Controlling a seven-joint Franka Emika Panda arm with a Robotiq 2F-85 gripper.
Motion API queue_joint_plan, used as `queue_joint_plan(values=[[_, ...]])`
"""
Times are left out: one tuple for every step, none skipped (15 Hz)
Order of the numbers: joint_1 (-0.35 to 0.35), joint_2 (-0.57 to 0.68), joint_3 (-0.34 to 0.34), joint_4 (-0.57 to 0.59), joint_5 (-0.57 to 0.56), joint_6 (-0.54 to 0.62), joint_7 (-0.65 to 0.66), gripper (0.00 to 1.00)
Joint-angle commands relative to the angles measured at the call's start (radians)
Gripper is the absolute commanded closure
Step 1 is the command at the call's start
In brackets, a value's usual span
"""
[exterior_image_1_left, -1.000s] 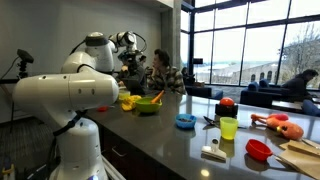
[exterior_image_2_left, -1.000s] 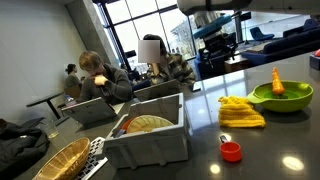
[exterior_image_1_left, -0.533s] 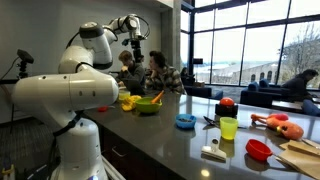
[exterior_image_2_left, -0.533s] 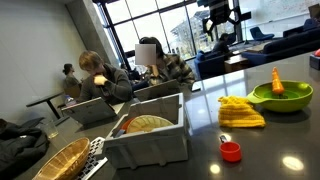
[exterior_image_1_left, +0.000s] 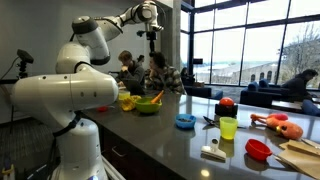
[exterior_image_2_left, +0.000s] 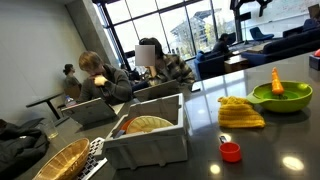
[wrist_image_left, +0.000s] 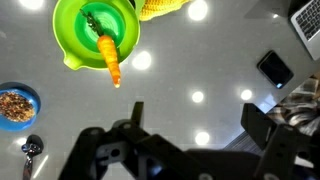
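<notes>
Dark and glossy, the worktop (wrist_image_left: 200, 60) carries everything in sight. The white arm (exterior_image_1_left: 95, 35) stretches high above it, and the claw (wrist_image_left: 195, 125) hangs well clear of the surface with its jaws spread wide and nothing between them. In the wrist view the green bowl (wrist_image_left: 70, 25) sits on the worktop far below the claw. Just beside the bowl lies a yellow cloth (wrist_image_left: 165, 8). The orange carrot (wrist_image_left: 110, 58) rests in the bowl, its tip poking out over the rim. Well apart from these are a small blue bowl (wrist_image_left: 35, 95) with brown contents and a black phone (wrist_image_left: 273, 68) lying flat.
</notes>
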Motion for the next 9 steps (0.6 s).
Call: queue_joint_plan(values=[[0.069, 0.011, 0.008, -0.165, -0.023, 0.055, -0.004, 0.00], [0.071, 0.009, 0.021, -0.197, -0.022, 0.061, -0.001, 0.00], [0.076, 0.008, 0.034, -0.233, -0.022, 0.068, -0.001, 0.00], [0.079, 0.009, 0.046, -0.262, -0.022, 0.074, -0.004, 0.00], [0.085, 0.010, 0.058, -0.294, -0.021, 0.080, -0.004, 0.00], [0.090, 0.012, 0.070, -0.324, -0.018, 0.087, -0.004, 0.00], [0.092, 0.015, 0.082, -0.347, -0.017, 0.094, -0.005, 0.00], [0.096, 0.017, 0.091, -0.369, -0.017, 0.101, -0.004, 0.00], [0.102, 0.018, 0.097, -0.390, -0.019, 0.109, -0.003, 0.00]])
